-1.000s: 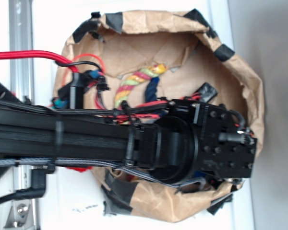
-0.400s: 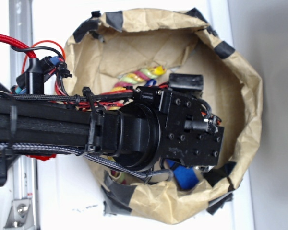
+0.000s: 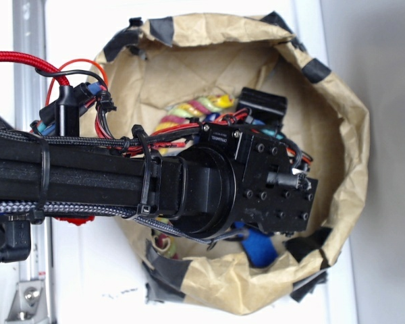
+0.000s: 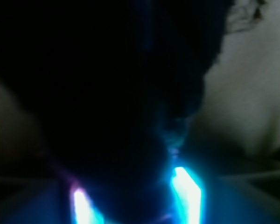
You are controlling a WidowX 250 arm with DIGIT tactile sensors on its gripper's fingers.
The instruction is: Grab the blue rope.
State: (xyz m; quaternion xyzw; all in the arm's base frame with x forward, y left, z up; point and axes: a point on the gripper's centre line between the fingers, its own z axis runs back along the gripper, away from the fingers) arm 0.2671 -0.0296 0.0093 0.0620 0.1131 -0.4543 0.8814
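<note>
Robot arm (image 3: 88,182) reaching into taped brown paper bag (image 3: 337,121), multicoloured rope (image 3: 196,108) peeking above it, wrist view nearly black, pincer state impossible to tell

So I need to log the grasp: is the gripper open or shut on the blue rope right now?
Cannot tell. In the exterior view the arm's wrist hides the fingers inside the paper bag; the wrist view is nearly black, with only two blue glows.
</note>
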